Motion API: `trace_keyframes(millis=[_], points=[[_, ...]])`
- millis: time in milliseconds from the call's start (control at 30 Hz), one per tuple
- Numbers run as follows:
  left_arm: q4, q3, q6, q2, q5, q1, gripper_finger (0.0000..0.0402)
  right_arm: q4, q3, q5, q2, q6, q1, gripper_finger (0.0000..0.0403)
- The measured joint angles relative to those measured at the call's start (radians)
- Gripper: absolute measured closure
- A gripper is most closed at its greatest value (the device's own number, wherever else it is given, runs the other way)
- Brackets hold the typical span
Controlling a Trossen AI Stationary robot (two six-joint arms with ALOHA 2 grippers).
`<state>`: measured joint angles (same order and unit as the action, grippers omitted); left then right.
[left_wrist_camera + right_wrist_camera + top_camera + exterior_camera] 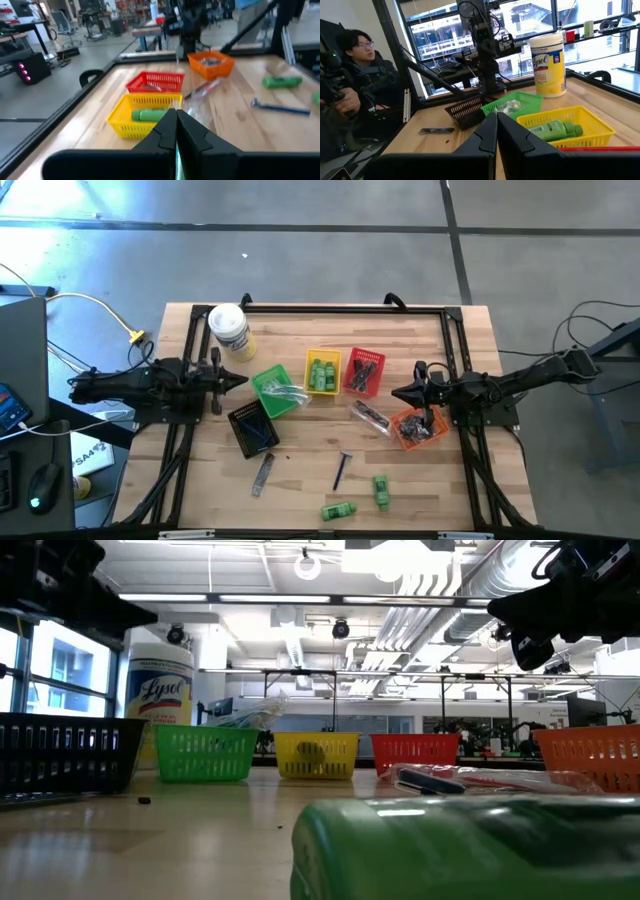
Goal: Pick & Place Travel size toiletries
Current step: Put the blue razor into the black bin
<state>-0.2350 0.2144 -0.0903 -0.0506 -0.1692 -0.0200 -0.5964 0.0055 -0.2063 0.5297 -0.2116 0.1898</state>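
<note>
Travel size toiletries lie loose on the wooden table: two green mini bottles [381,490] [338,510], a dark blue razor [342,470], a grey comb [262,473] and a clear-wrapped piece [368,413]. Others sit in small baskets: green bottles [150,115] in the yellow basket [322,372], and clear pieces in the green basket [275,392]. My left gripper [245,378] is shut and holds nothing, level, just left of the green basket. My right gripper [395,393] is also shut with nothing in it, level, between the red basket [363,372] and the orange basket [418,427].
A black basket [252,428] stands near the green one. A big white canister with a yellow label [230,330] stands at the far left. A black frame [340,308] runs along the table's far edge and sides. A person [355,75] sits beyond the table's near edge, toward the left.
</note>
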Motion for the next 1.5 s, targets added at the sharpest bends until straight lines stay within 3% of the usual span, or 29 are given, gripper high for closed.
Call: trace_keyframes(millis=[533, 833, 1500], points=[[0.091, -0.134, 0.009, 0.012, 0.063, 0.0, 0.0401, 0.0, 0.0, -0.001, 0.0, 0.006, 0.0, 0.0399], [0.087, -0.139, -0.045, 0.012, 0.104, 0.0, 0.0401, 0.001, 0.0, -0.003, 0.0, 0.006, 0.0, 0.0399], [0.078, -0.142, -0.005, 0.008, 0.126, 0.0, 0.0401, -0.045, 0.0, -0.003, 0.0, -0.001, 0.0, 0.0399]])
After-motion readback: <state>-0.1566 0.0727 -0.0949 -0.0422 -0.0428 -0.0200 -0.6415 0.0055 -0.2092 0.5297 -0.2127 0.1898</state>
